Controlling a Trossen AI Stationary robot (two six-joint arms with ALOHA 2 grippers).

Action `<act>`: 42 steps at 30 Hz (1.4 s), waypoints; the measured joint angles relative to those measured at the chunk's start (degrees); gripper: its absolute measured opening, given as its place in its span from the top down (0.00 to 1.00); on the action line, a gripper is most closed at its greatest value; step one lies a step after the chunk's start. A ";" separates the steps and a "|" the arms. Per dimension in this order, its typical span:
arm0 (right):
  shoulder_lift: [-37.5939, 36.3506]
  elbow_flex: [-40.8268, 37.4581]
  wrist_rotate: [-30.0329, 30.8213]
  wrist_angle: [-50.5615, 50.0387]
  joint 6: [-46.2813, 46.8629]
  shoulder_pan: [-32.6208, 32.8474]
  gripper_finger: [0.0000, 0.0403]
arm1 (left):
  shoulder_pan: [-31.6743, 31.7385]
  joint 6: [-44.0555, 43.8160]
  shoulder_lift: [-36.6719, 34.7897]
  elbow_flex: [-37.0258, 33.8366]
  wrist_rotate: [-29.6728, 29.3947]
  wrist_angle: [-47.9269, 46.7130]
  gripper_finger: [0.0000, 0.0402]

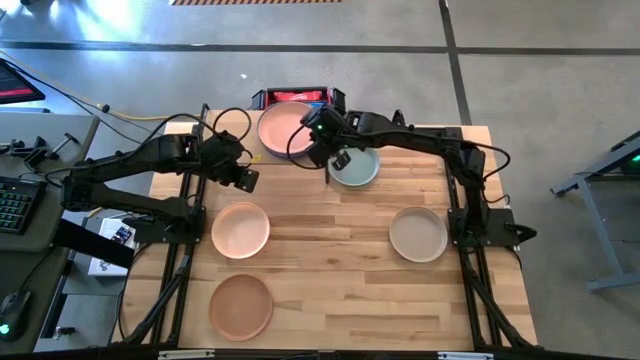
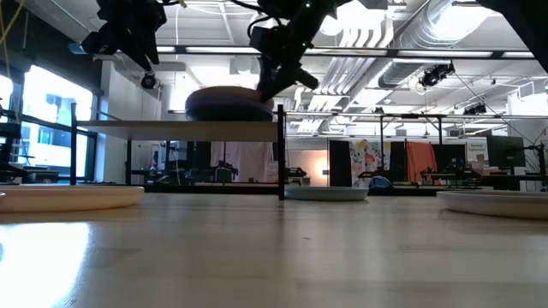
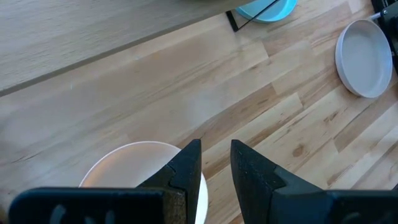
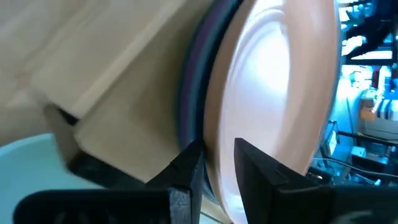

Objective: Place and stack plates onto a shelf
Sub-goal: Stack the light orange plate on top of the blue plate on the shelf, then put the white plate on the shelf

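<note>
The shelf (image 1: pixel 225 135) stands along the table's far edge. On it sits a stack of plates (image 2: pixel 229 104) with a salmon pink plate (image 1: pixel 283 128) on top; dark teal and purple rims (image 4: pixel 189 112) show beneath it. My right gripper (image 4: pixel 217 158) is open at the stack's right side, one finger on either side of the top plate's rim. My left gripper (image 3: pixel 216 162) is open and holds nothing; it hangs above the peach plate (image 1: pixel 240 229), in front of the shelf. A pale blue-green plate (image 1: pixel 358 170) lies flat on the table beside the shelf's right leg. My right gripper's fingers (image 4: pixel 255 171) stand on either side of the salmon pink plate's right rim (image 4: pixel 214 177), slanting down from the table's right. The plate lies on the stack. Whether a finger touches the rim, I cannot tell.
A terracotta plate (image 1: pixel 240 306) lies at the near left and a beige plate (image 1: pixel 418 234) at the right. Bare wood stretches across the table's middle and near right. A red and black box (image 1: pixel 298 97) sits behind the shelf.
</note>
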 joint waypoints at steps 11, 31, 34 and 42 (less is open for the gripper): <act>-1.14 0.00 0.78 -1.59 2.53 0.91 0.82 | 0.02 -0.04 0.00 0.00 -0.02 0.00 0.81; -5.90 0.00 -10.26 -29.47 44.12 -0.27 0.82 | -5.08 -2.19 5.88 0.02 5.07 -0.23 0.81; -5.90 0.00 -12.68 -33.06 52.53 -0.26 0.82 | -7.44 -6.47 6.66 0.03 5.34 -0.27 0.81; -5.90 0.00 -13.83 -35.71 68.33 2.10 0.82 | -13.06 -10.36 10.47 0.04 4.64 -0.37 0.81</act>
